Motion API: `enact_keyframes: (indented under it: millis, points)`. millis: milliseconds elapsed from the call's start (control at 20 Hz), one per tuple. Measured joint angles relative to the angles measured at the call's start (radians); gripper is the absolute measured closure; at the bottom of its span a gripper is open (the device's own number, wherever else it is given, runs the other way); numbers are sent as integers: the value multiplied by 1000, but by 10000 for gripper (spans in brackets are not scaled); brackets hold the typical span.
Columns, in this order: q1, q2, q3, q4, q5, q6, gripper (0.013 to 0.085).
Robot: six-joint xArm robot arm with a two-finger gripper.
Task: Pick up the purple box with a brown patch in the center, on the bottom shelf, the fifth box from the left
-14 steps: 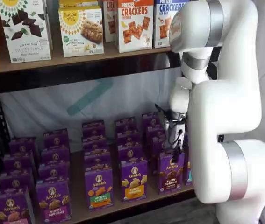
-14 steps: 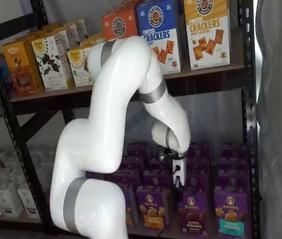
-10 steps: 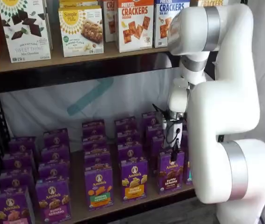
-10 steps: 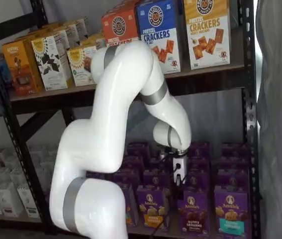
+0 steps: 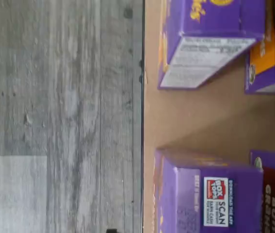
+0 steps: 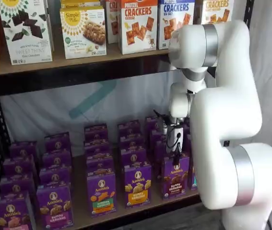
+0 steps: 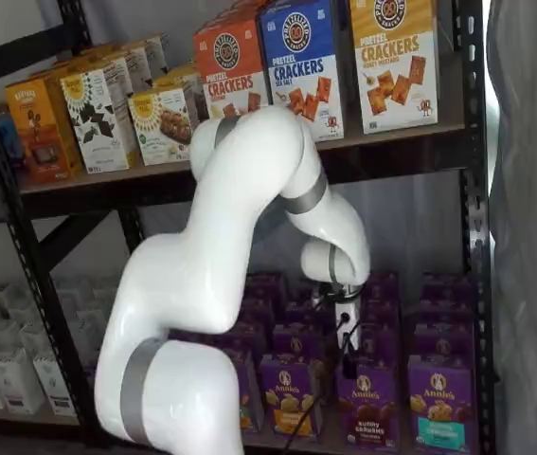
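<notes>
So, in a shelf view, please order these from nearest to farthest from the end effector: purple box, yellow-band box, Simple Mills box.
1. purple box: just below the end effector, on the bottom shelf.
2. yellow-band box: neighbouring row, same shelf.
3. Simple Mills box: on the upper shelf.

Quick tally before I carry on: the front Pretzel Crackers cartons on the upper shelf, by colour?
Orange carton: 1
Blue carton: 1
Yellow carton: 1
Total: 3, counting front cartons only; any behind them are mostly hidden.
</notes>
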Motion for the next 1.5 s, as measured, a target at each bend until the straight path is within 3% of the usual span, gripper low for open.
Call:
enact_keyframes:
  millis: [200, 350, 850, 1100, 1200, 1500]
  points:
    - [-4, 52, -56, -76, 7, 63, 130]
    - [-8, 82, -82, -107, 4, 86, 130]
    - [-19, 141, -119, -134, -29, 98, 130]
    - [-19, 153, -116, -117, -49, 84, 130]
    - [-19, 154, -114, -114, -52, 81, 210]
    - [-20, 148, -99, -104, -60, 71, 330]
